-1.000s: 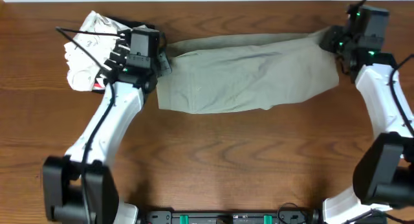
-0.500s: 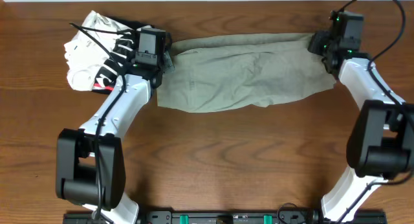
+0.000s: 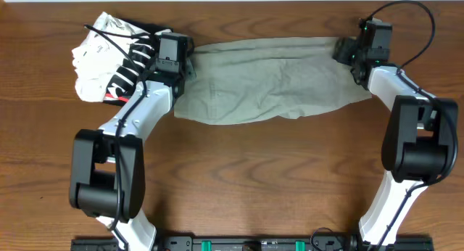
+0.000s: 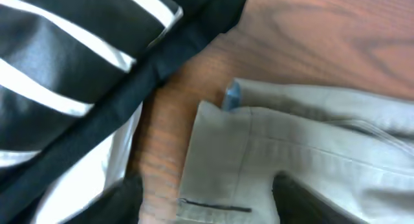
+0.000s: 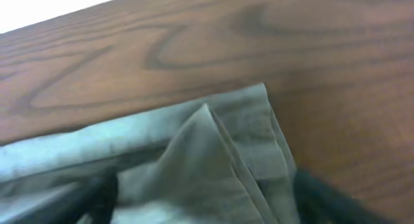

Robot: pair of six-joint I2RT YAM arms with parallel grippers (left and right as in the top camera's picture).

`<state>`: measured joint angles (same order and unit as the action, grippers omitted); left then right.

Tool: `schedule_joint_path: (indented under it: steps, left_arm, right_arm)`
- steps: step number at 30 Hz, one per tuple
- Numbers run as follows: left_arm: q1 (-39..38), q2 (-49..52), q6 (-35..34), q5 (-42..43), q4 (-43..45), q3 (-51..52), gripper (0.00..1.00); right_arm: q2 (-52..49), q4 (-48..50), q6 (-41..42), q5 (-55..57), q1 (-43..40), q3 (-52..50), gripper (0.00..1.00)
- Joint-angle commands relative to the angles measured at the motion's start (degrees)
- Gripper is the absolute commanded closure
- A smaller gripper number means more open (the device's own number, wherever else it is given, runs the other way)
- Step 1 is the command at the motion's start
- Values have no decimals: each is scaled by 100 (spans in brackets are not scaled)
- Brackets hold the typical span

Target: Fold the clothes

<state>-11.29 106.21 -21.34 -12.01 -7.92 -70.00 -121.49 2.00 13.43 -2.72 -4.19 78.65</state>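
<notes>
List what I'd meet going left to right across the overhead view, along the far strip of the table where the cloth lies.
Striped garment → left gripper → khaki shorts → right gripper.

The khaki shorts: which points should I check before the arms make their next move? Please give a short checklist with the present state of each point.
1. The shorts lie on the table as one long folded band: ok.
2. The left gripper is open, with its fingers either side of the waistband corner: ok.
3. The right gripper is open over the other end: ok.
4. Bare wood separates the shorts from the striped garment: ok.
5. The right end lies smooth: not ok, a raised crease shows there.
6. No cloth is caught on any finger: cannot tell, the fingers are blurred.
</notes>
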Motion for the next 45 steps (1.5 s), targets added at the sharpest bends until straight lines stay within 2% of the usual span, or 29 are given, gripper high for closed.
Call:
schedule_joint_path:
  steps: [1, 5, 9, 11, 14, 16, 18, 21, 24, 31, 36, 45]
  left_arm:
    - [31, -74, 232, -109, 42, -221, 24]
    - [0, -444, 267, -37, -278, -404, 18]
    - [-57, -848, 262, 264, -804, -409, 18]
    - [-70, -903, 212, 487, -1093, -407, 18]
    - [-68, -846, 201, 1012, -1585, -402, 18]
    - [-68, -748, 203, 1233, -1823, -382, 19]
    - [-68, -627, 203, 1412, -1932, -321, 19]
    - [-70, -417, 229, 1805, -2020, -293, 18]
    - [-70, -201, 557, 2315, -1993, -293, 18]
    - [-81, 42, 636, 2339, -1985, -293, 18]
    - [-140, 39, 634, 2339, -1987, -293, 18]
    - [-610, -199, 632, 2286, -1969, -306, 18]
  right_arm:
    - [219, 31, -437, -74, 46, 136, 1]
    - [732, -348, -625, -444, 46, 157, 1]
    - [1274, -1272, -769, -817, 46, 155, 1]
    - [1469, -1821, -844, -901, 46, 155, 7]
    - [1537, -2361, -861, -1300, 50, 155, 48]
    - [1478, -2608, -933, -1537, 57, 138, 82]
    - [1366, -2787, -933, -1574, 63, 116, 99]
    - [1102, -2994, -1069, -1550, 61, 109, 99]
    - [734, -3163, -1102, -1276, 44, 109, 99]
    - [-155, -3558, -1084, -326, -2, 109, 99]
    - [-691, -4118, -564, 431, -192, 109, 99]
    - [-837, -5075, -358, 1027, -793, 107, 99]
